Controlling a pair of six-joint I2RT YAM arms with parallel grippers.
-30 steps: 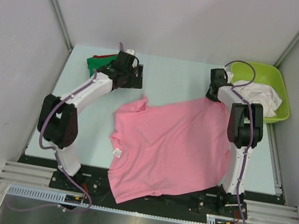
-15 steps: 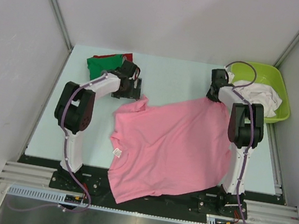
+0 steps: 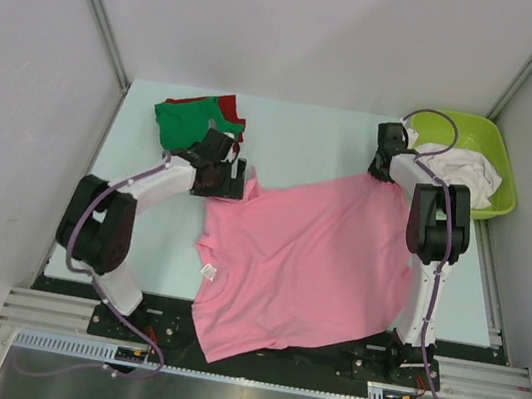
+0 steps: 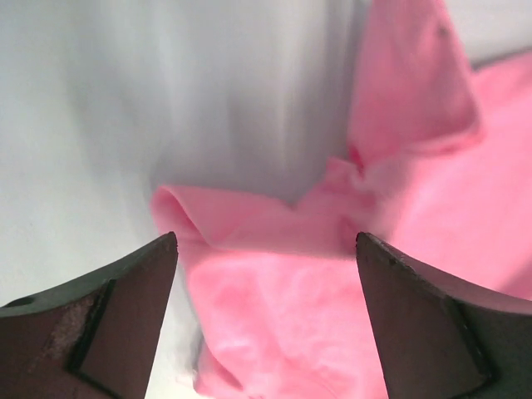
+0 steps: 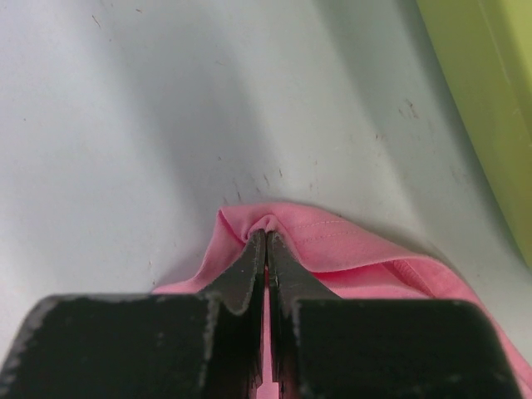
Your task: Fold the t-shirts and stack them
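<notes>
imo the open left end effector (image 4: 266, 249) should bite deep into that bunched sleeve (image 4: 249, 224); right end effector (image 5: 266, 241) grips the pink shirt (image 3: 307, 257).

neck label (image 3: 209, 273) on pink t-shirt (image 3: 307, 257) illegible

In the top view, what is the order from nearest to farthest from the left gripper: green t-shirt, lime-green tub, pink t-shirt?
From the left gripper:
1. pink t-shirt, sleeve just beside it.
2. green t-shirt, far left.
3. lime-green tub, far right corner.
</notes>
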